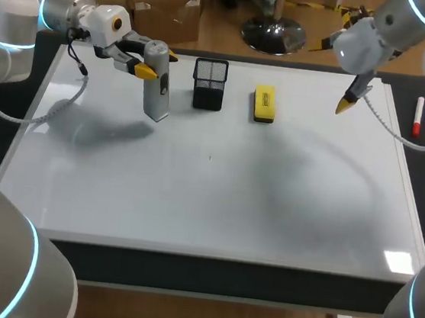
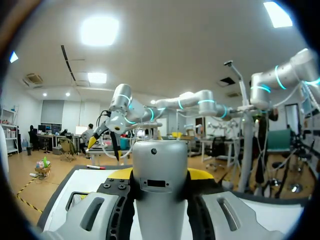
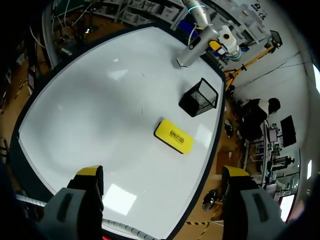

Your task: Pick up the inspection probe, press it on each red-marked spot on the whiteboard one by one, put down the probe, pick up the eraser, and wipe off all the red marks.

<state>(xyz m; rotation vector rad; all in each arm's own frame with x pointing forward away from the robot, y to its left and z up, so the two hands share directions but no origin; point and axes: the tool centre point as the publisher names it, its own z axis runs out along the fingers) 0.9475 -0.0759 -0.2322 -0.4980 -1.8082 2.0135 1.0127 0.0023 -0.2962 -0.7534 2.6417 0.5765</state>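
Probe (image 1: 158,84), gripped upright in the clenched left claw (image 1: 147,68) over the whiteboard (image 1: 192,203) towards its back, left of centre, hangs near the mesh basket (image 1: 209,84); a sideways swing might knock it over. No red marks show, so presses may land blind. Eraser (image 1: 264,103) lies right of the basket; right claw (image 3: 162,170) hovers released beyond it

Nothing on the table could be read. The yellow eraser (image 1: 264,105) carried a small label (image 3: 175,134) with dark print on its top face (a few short lines, as far as could be told), but the characters were too small to make out in either the head view or the right wrist view.
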